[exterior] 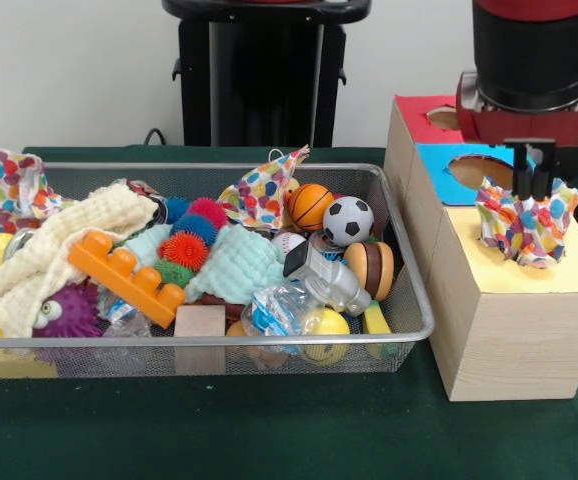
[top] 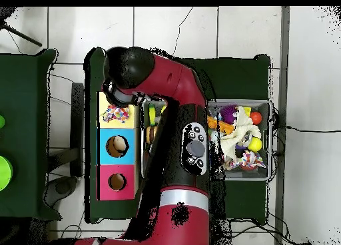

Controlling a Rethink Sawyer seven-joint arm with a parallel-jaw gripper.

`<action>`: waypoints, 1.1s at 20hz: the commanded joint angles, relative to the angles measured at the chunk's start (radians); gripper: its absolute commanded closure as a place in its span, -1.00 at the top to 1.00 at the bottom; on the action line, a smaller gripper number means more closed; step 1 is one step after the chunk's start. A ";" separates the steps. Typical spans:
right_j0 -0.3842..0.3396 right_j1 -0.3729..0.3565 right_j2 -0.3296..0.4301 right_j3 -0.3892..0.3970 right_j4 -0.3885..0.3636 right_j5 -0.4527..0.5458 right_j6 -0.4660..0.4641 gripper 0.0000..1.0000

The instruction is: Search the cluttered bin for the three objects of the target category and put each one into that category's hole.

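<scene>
From the front, the gripper (exterior: 531,172) hangs straight down over the wooden sorting box (exterior: 509,320), at its nearest, yellow-topped section. Its dark fingers are pressed together on the top of a polka-dot cloth (exterior: 522,222), which bunches and droops directly beneath them, its lower folds resting on the yellow top. Any hole in the yellow section is covered by the cloth, so I cannot tell how well the cloth lines up with it; my guess is that the coming move is straight down or a simple release. The blue section's hole (exterior: 489,170) lies just behind the cloth. In the wire bin (exterior: 409,250), well apart to one side, two more polka-dot cloths show: one (exterior: 264,185) standing up at the back rim, another (exterior: 17,185) at the far corner, both partly buried among balls, blocks and a cream towel (exterior: 54,255).

From overhead, the red arm (top: 176,122) crosses the bin and hides much of it. The cloth (top: 118,113) shows as a speckled patch on the yellow section, beside the blue and red ones. The gripper itself is hidden beneath the arm's head.
</scene>
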 commanded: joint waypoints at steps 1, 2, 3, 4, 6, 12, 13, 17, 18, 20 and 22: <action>-0.010 0.072 0.063 0.062 -0.022 -0.120 0.146 -1.00; -0.012 0.080 0.065 0.060 -0.023 -0.127 0.142 -1.00; -0.015 0.085 0.068 0.063 -0.022 -0.136 0.138 -1.00; -0.016 0.089 0.070 0.065 -0.020 -0.146 0.137 -1.00; -0.012 0.102 0.069 0.058 -0.020 -0.153 0.145 -1.00; 0.001 0.153 0.076 0.012 -0.009 -0.151 0.173 -1.00; 0.001 0.156 0.082 0.017 -0.003 -0.161 0.171 -1.00; -0.005 0.147 0.121 0.056 0.037 -0.174 0.162 -1.00; -0.003 0.130 0.126 0.069 0.045 -0.164 0.163 -1.00; 0.006 0.089 0.127 0.094 0.062 -0.136 0.173 -1.00; 0.009 0.045 0.128 0.119 0.080 -0.094 0.180 -1.00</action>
